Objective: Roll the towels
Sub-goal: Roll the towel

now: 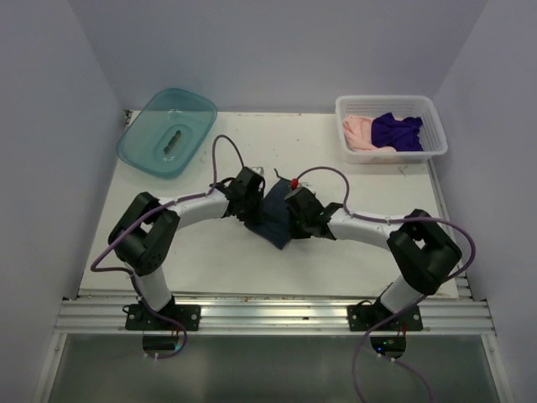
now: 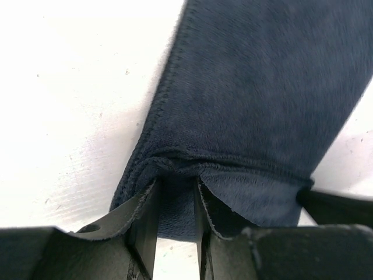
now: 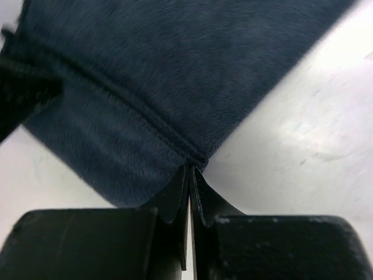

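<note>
blue towel (image 1: 273,220): well apart from the basket (image 1: 436,134), off to its near left, lying between both grippers.
left gripper (image 2: 175,195): slightly open at the blue towel's folded edge.
right gripper (image 3: 190,175): fingers pressed together on the blue towel's corner.
purple towel (image 1: 396,132): crumpled inside the basket, right part.
pink towel (image 1: 359,133): inside the basket, left part, touching the purple towel.

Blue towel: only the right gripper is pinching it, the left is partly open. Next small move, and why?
Probably close the left gripper on the hem too before rolling. The left gripper is partly open and only the right gripper is shut on the stitched edge of the slate-blue towel, and from above it looks bunched and narrow between them, not spread flat.
</note>
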### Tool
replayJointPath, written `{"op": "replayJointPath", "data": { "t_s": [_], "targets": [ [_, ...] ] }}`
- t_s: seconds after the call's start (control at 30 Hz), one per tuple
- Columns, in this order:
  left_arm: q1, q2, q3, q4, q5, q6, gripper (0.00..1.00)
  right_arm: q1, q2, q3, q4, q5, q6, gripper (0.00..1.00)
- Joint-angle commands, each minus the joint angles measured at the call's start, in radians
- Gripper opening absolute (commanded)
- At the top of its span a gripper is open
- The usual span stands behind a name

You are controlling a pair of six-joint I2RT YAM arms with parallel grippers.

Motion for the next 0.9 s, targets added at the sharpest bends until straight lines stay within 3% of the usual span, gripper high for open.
{"op": "replayJointPath", "data": {
  "t_s": [0.0, 0.2, 0.4, 0.53, 0.63, 0.87],
  "targets": [
    [0.010, -0.031, 0.046, -0.061, -0.015, 0.106, 0.33, 0.065, -0.072, -0.048, 0.006, -0.032, 0.098, 0.03],
    [0.012, -0.088, 0.095, -0.114, -0.001, 0.149, 0.36, 0.098, -0.188, -0.028, -0.092, 0.073, 0.109, 0.06],
    [0.019, -0.194, 0.120, -0.157, -0.024, 0.128, 0.40, 0.143, -0.243, 0.078, -0.171, 0.169, -0.066, 0.23],
    [0.062, -0.238, 0.068, -0.156, -0.003, 0.067, 0.40, 0.210, -0.199, 0.116, -0.154, 0.195, -0.222, 0.41],
    [0.105, -0.267, 0.011, -0.144, 0.031, 0.005, 0.41, 0.267, -0.159, 0.138, -0.128, 0.224, -0.319, 0.48],
    [0.214, -0.364, -0.132, -0.096, 0.057, -0.111, 0.44, 0.342, -0.024, 0.168, -0.069, 0.267, -0.457, 0.52]
  ]
}}
